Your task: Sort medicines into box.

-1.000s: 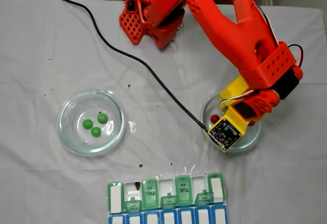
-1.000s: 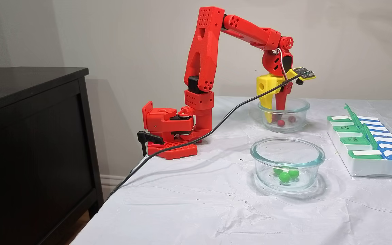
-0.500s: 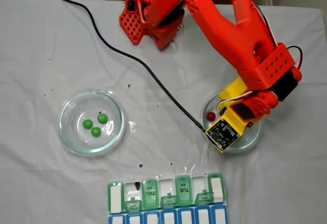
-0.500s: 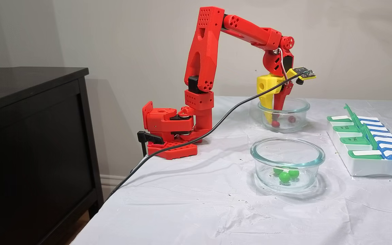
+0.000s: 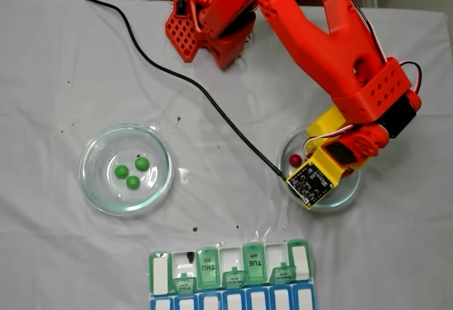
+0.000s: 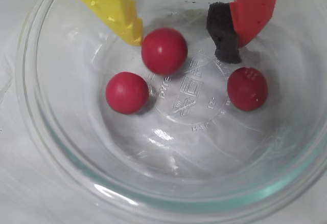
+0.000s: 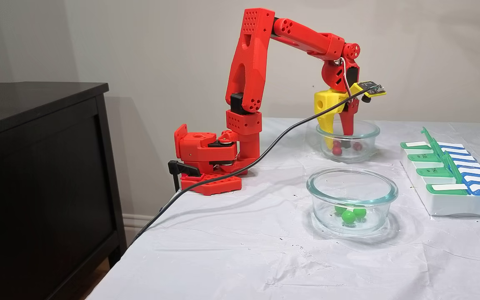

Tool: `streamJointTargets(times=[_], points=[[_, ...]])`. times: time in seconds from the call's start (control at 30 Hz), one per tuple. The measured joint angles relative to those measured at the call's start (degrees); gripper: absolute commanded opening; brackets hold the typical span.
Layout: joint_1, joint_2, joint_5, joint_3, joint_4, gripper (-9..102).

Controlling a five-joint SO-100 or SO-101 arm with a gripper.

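Three balls (image 6: pixel 164 50) inside one dish (image 6: pixel 168 196), three more (image 5: pixel 132 171) in another dish (image 5: pixel 92 182) to its left in a fixed view, pill box (image 5: pixel 230 271) in front.

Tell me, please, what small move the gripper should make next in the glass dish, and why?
Probably close the open gripper on the red ball: its yellow finger already touches that ball and the red finger stands across from it, while no ball is held yet.

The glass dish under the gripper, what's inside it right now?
In the wrist view the glass dish holds three red balls and the open gripper, its yellow fingertip touching one ball. Part of the floor is covered.
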Motion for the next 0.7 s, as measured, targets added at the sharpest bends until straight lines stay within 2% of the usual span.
streamJointTargets(times=[0.4, 0.7], points=[[-0.18, 0.00, 1.76, -1.32, 0.00, 19], [-0.09, 0.00, -1.32, -2.11, 1.93, 15]])
